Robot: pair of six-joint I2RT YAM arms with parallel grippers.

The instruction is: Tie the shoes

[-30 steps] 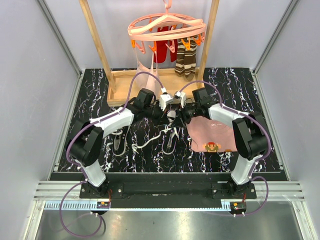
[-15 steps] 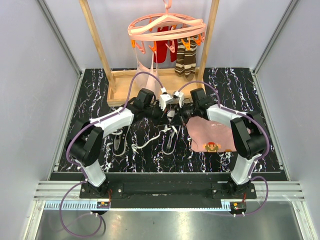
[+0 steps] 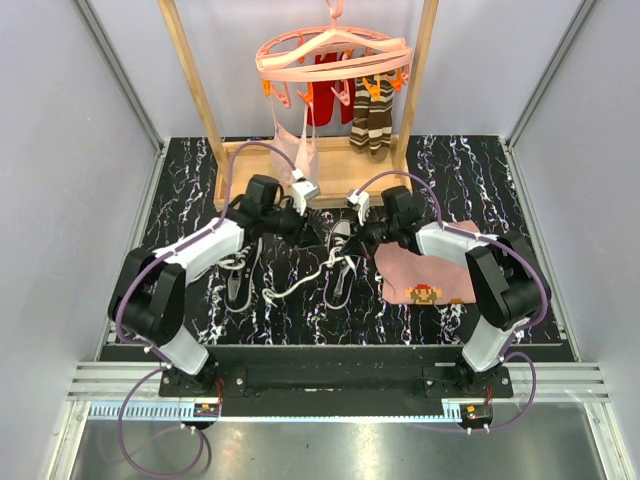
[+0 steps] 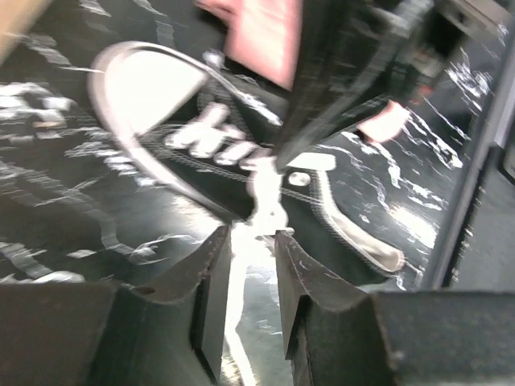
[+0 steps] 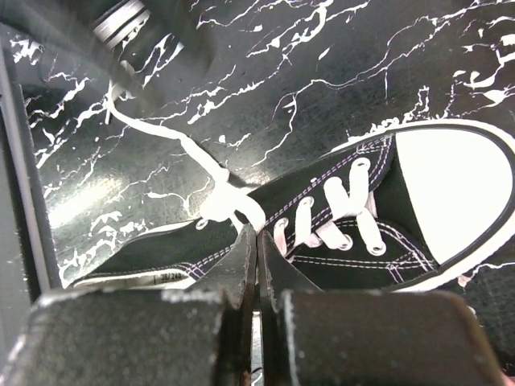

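Note:
Two black shoes with white toe caps lie on the marbled mat: one [image 3: 340, 270] in the middle and one [image 3: 240, 280] to its left. My right gripper hovers over the middle shoe [image 5: 362, 201], my left just to the left of it. My right gripper [image 5: 256, 233] is shut, its tips pinching the white lace [image 5: 173, 145] just below the knot at the top eyelets. My left gripper [image 4: 253, 237] stands part open to the left of the same shoe [image 4: 201, 153], and the gap between its fingers is empty. From above, the left gripper [image 3: 316, 228] and right gripper [image 3: 348, 232] sit close together.
A pink cloth [image 3: 425, 265] with a pixel figure lies under the right arm. A wooden rack [image 3: 250, 170] stands behind, carrying a pink hanger [image 3: 335, 55] with striped socks [image 3: 372, 115]. Loose lace trails across the mat between the shoes.
My left arm has drawn back to the left and its jaws have parted. The right gripper has closed on the lace at the shoe's tongue.

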